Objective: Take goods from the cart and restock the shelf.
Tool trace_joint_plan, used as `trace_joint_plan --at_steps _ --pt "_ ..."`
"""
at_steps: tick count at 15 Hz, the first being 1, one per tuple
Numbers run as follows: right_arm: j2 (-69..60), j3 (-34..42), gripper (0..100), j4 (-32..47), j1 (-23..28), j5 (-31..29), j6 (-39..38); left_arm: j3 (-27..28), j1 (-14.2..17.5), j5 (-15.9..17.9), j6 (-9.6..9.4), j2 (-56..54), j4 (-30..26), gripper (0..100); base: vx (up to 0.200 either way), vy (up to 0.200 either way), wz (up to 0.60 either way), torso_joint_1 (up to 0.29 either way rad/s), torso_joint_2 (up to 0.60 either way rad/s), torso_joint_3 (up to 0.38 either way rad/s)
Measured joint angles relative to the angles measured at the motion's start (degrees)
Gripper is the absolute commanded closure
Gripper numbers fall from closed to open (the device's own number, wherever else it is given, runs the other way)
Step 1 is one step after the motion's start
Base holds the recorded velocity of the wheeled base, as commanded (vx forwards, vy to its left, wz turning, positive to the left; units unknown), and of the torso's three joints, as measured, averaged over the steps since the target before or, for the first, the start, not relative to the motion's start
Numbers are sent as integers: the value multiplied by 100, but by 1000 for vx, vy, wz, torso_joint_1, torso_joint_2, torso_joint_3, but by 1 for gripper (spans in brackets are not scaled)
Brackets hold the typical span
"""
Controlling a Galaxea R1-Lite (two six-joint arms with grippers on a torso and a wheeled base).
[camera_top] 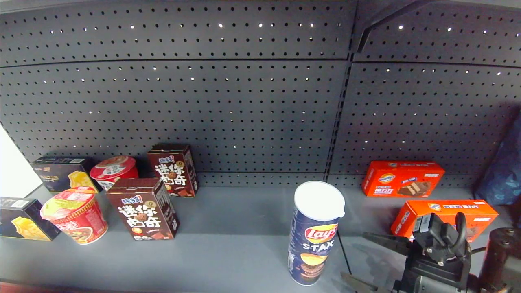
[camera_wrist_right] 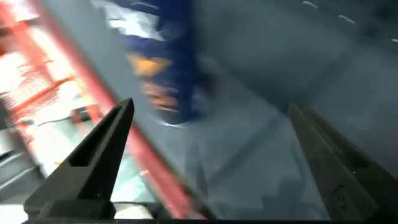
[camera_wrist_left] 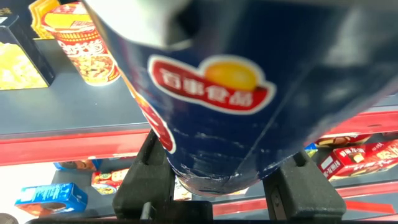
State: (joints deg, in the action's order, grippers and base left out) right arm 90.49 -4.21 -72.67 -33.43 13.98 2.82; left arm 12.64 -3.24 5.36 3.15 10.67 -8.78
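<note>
A tall dark-blue chips can (camera_top: pixel 315 232) with a white lid stands upright on the grey shelf (camera_top: pixel 236 248), near its front edge. My right gripper (camera_top: pixel 368 262) is open just to the right of that can, with nothing between its fingers. In the right wrist view the can (camera_wrist_right: pixel 168 68) is a blur ahead of the open right gripper (camera_wrist_right: pixel 210 106). In the left wrist view a second dark-blue chips can (camera_wrist_left: pixel 236 99) sits between the black fingers (camera_wrist_left: pixel 146 183) of my left gripper, held in front of the shelf's red front edge (camera_wrist_left: pixel 68 146).
At the shelf's left stand two brown cookie boxes (camera_top: pixel 144 209), two red noodle cups (camera_top: pixel 75 215) and two dark boxes (camera_top: pixel 24 219). Two orange boxes (camera_top: pixel 401 179) lie at the right. A perforated back panel (camera_top: pixel 244 114) closes the rear. Lower shelves hold more goods (camera_wrist_left: pixel 360 158).
</note>
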Motion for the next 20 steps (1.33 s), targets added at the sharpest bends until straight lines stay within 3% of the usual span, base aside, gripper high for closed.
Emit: trace_joint_plan --at_steps 6,10,20 --pt "232 -549 0 115 441 -197 -2 0 7 -1 0 -54 -9 100 0 0 0 0 0 0" --pt "549 -900 0 110 407 -219 -2 -9 0 -1 0 -69 -11 100 0 0 0 0 0 0" --pt "774 -894 0 63 101 -213 0 -94 2 0 -2 -152 -11 100 0 0 0 0 0 0"
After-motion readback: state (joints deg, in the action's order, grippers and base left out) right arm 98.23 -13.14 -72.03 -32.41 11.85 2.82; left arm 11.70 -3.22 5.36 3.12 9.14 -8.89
